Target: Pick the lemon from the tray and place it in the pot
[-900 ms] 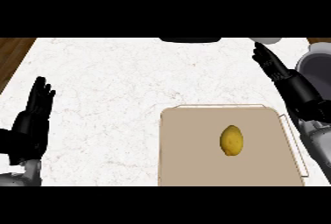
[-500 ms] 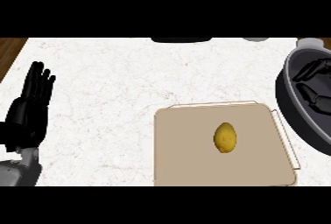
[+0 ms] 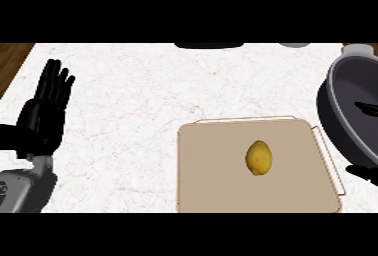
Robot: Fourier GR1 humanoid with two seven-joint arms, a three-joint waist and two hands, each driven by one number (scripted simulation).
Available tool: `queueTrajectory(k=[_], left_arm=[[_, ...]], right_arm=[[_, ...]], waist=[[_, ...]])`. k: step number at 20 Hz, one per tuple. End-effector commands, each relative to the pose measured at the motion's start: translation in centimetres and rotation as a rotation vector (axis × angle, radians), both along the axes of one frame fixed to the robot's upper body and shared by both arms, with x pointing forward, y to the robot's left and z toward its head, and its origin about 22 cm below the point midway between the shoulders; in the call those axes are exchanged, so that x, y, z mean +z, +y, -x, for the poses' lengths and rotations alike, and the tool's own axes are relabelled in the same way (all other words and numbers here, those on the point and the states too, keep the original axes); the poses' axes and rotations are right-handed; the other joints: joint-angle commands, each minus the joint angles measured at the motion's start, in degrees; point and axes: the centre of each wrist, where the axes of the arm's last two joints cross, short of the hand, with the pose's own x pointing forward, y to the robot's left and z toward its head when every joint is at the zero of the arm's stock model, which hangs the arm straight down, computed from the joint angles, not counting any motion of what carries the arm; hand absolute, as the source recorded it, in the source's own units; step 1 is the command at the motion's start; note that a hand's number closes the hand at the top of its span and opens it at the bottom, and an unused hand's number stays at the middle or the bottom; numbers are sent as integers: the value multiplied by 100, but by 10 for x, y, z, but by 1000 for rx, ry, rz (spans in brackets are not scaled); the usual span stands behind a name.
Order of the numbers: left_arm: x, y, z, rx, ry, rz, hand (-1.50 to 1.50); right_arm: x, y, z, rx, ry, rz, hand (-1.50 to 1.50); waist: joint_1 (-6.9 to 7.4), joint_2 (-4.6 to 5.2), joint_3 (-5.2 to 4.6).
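You have the small yellow oval lemon [image 3: 258, 157] lying untouched near the middle of the flat beige rectangular tray [image 3: 214, 190], and the deep dark grey round pot [image 3: 341, 117] sits just beside the tray's right side, partly cut off by the view's edge. Your left hand [image 3: 44, 115] rests at the view's left, fingers straight and up, holding nothing. A small black shape at the lower right edge may be part of your right hand, but you cannot tell how it is set.

Nothing has been grasped yet. The lemon is rounded and could roll away across the smooth tray if your fingers nudge it off-centre. The pot's rim stands close by, so a low carry could knock against it.
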Motion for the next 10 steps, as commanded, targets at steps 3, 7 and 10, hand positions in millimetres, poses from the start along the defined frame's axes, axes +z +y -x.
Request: queueTrajectory(k=[3,7,10], left_arm=[[-18,4,3,-15,0,-1,0],[-1,-8,-13,-29,4,-2,0],[5,1,-1,-32,-3,14,0]], right_arm=[[24,18,25,9,52,242,-150],[40,38,23,20,160,430,-150],[43,65,27,23,199,480,-150]], waist=[[20,-19,-15],[52,-2,-15],[160,-11,-9]])
